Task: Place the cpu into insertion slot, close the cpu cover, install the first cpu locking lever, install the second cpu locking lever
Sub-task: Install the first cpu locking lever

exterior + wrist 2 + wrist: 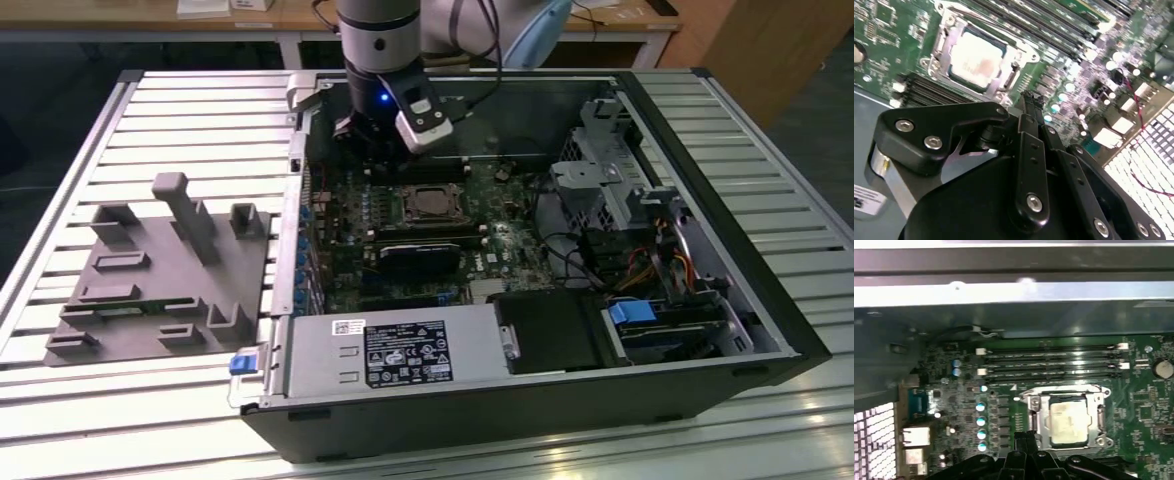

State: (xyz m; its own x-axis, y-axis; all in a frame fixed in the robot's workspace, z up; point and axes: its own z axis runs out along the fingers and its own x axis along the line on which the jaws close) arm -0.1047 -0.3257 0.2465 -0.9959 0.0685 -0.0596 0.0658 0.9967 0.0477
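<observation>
No print can be read. The power supply (310,362) carries a large black label (407,352) with white marks and a small white sticker (350,326) just beside it, but their letters are too small to tell.

Hand (1025,437) mostly beyond the first wrist view's edge; cpu cover (1064,391) fine detail blurred.

I see the cpu (974,62) seated in the insertion slot (1032,416), memory slots (1054,362) just beside it, my gripper (1029,98) near the slot's edge.
</observation>
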